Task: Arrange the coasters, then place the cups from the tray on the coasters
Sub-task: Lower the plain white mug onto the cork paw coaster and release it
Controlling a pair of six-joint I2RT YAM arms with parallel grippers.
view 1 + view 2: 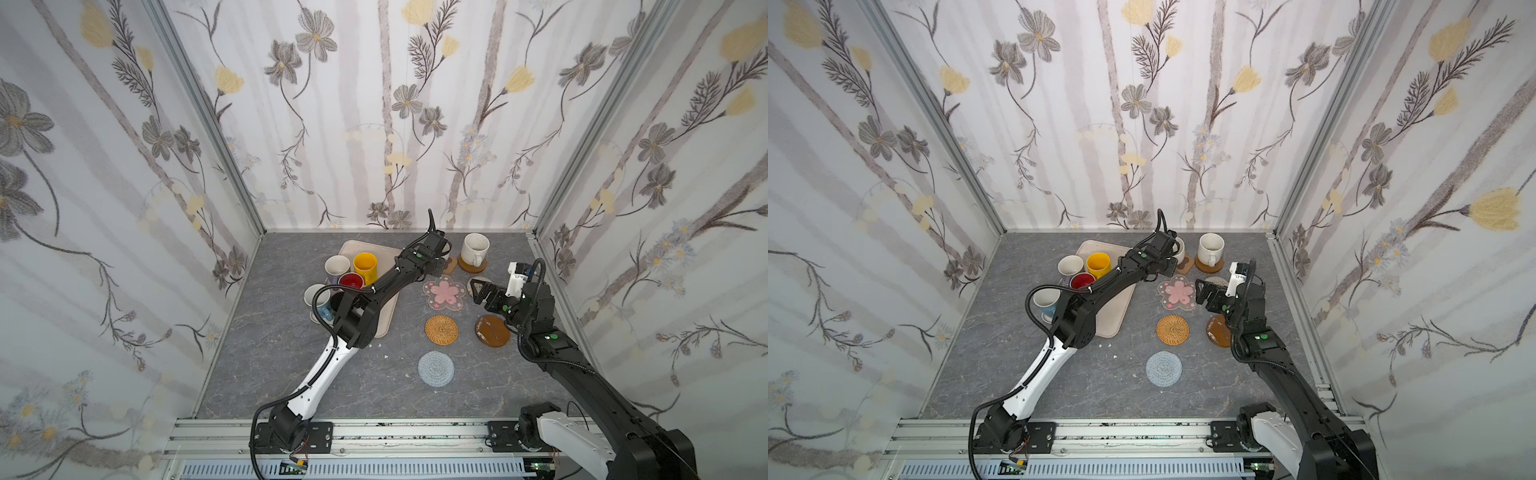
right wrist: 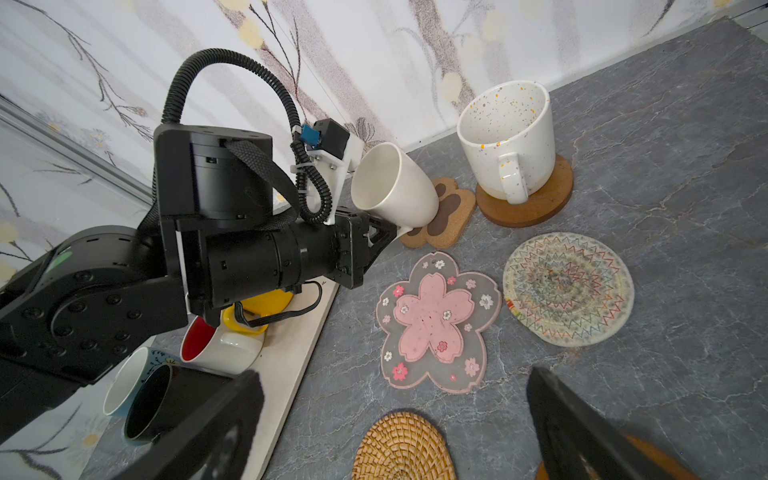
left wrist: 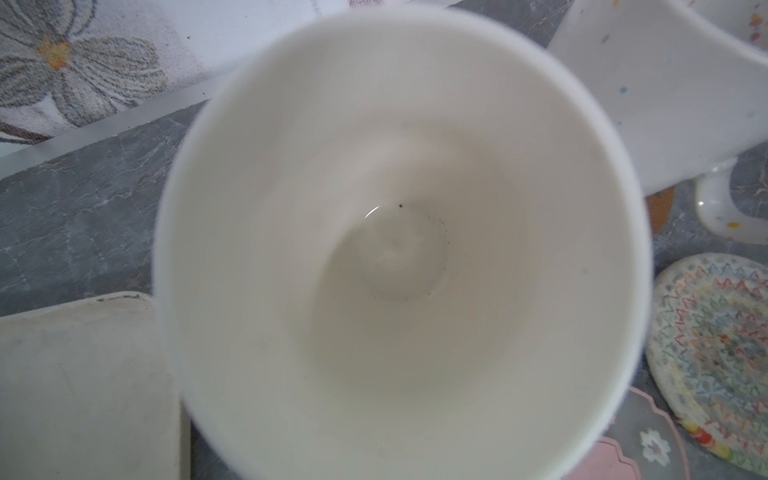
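My left gripper (image 2: pixel 390 232) is shut on the handle of the cream cup (image 2: pixel 395 191), which hangs tilted with its foot over the brown paw coaster (image 2: pixel 451 210); its inside fills the left wrist view (image 3: pixel 399 249). The speckled cup (image 1: pixel 475 248) stands on a wooden round coaster (image 2: pixel 540 208). The pink blossom (image 2: pixel 436 322), beige woven (image 2: pixel 567 289), rattan (image 1: pixel 441 330), second wooden (image 1: pixel 492 330) and grey-blue crocheted (image 1: pixel 436 368) coasters lie bare. On the tray (image 1: pixel 384 322) stand the yellow (image 1: pixel 365 266), lavender (image 1: pixel 336 268), red-inside (image 1: pixel 351 281), light blue (image 1: pixel 318 301) and black (image 2: pixel 158 399) cups. My right gripper (image 1: pixel 478 293) hovers open and holds nothing.
The floral back wall (image 1: pixel 386 166) rises close behind the speckled cup and the paw coaster. The left arm (image 1: pixel 386 286) stretches across the tray and hides part of it. Aluminium rails (image 1: pixel 374 432) run along the front edge. White crumbs (image 1: pixel 380 345) dot the grey table.
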